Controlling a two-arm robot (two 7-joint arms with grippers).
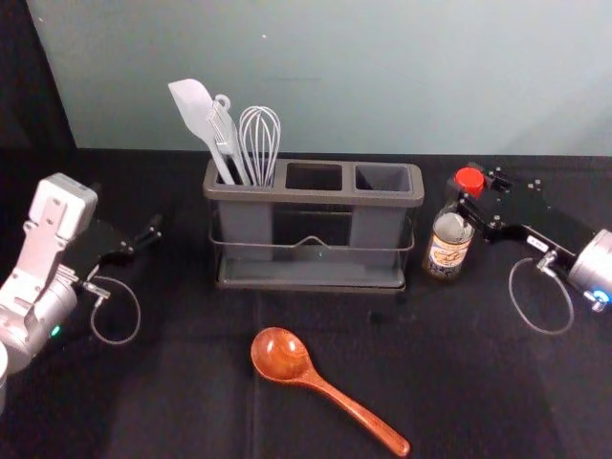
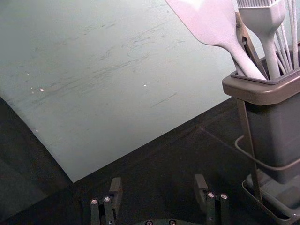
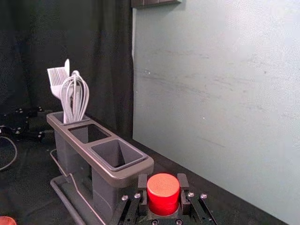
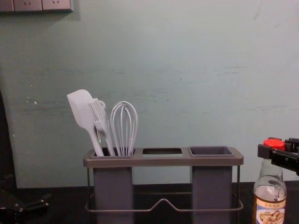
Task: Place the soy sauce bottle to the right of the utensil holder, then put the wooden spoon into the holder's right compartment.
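The right gripper is closing firmly around the top of the bottle, its fingers pressing in on both sides at the red cap. The bottle is standing more or less upright just beside the right end of the holder, so the first placement is apparently nearing its end. Whether its base is bearing on the tabletop, I cannot tell. If it is hanging even slightly above, letting go is risking a drop and a topple. The hold is sitting high, so a finger dragging on the cap during release could be pulling the bottle over, and a swing inward could be knocking it against the holder.

The left gripper is waiting off the holder's left end, its fingers spread wide and holding nothing.

The spoon is lying in front of the holder, its bowl pointing away and to the left, its handle running nearer and to the right. Its rounded, glossy handle could be rolling or twisting under an off-centre pinch. The right compartment is offering a modest opening, so a tilted spoon could be catching on its edge or straying into the middle one. Any arm crossing low on the right could also be brushing the freshly set bottle.
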